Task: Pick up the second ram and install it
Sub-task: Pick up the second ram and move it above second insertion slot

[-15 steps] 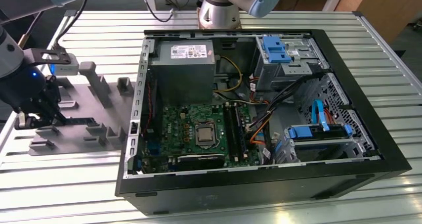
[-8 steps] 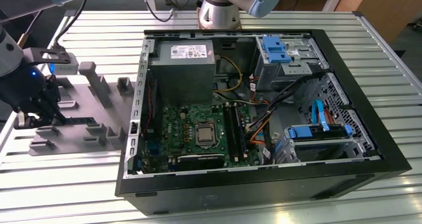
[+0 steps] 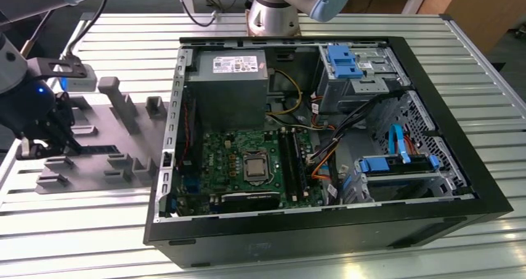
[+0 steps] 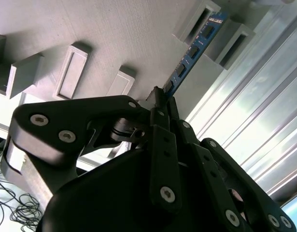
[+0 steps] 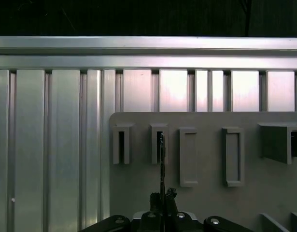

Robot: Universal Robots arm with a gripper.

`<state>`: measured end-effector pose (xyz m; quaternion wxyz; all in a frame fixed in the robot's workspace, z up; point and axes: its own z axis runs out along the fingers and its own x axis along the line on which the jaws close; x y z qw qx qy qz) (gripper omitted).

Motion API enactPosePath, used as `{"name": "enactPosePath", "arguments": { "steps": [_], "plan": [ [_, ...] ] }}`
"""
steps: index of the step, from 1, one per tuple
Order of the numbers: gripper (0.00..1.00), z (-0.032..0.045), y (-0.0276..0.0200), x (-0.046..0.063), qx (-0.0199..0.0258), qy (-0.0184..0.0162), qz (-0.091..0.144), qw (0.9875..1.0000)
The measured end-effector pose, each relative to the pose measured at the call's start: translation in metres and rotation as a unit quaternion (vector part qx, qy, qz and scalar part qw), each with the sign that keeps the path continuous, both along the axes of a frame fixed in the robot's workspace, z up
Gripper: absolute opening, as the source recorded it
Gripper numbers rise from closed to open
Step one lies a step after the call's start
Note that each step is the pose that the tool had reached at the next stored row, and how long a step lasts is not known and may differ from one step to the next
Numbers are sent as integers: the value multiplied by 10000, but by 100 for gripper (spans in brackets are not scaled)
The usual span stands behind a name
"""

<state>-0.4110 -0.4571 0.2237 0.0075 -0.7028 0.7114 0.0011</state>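
The second ram point(image 4: 192, 50) is a narrow blue board with a row of dark chips. My gripper point(image 4: 160, 98) is shut on its near end. Its far end reaches a slotted block of the grey fixture plate point(image 4: 114, 34). In the first wrist view the ram point(image 5: 161, 162) shows edge-on as a thin dark line, running from the gripper point(image 5: 162, 195) to a slot on the plate. In the exterior view the gripper point(image 3: 45, 142) hangs low over the fixture plate point(image 3: 111, 128) at the exterior view's left, well away from the motherboard point(image 3: 238, 146) and its memory slots point(image 3: 292, 162).
The open black computer case point(image 3: 329, 230) lies on the ribbed aluminium table point(image 3: 82, 236), with a power supply point(image 3: 230, 76), blue drive brackets point(image 3: 341, 60) and loose cables point(image 3: 329, 156) inside. Several raised blocks and posts stand on the fixture plate. A second arm's base point(image 3: 275, 11) stands behind the case.
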Motion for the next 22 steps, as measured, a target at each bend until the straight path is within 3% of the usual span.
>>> {"name": "enactPosePath", "arguments": {
  "steps": [22],
  "plan": [
    [14, 85, 0, 0, 1, -1, 0, 10000]
  ]
}}
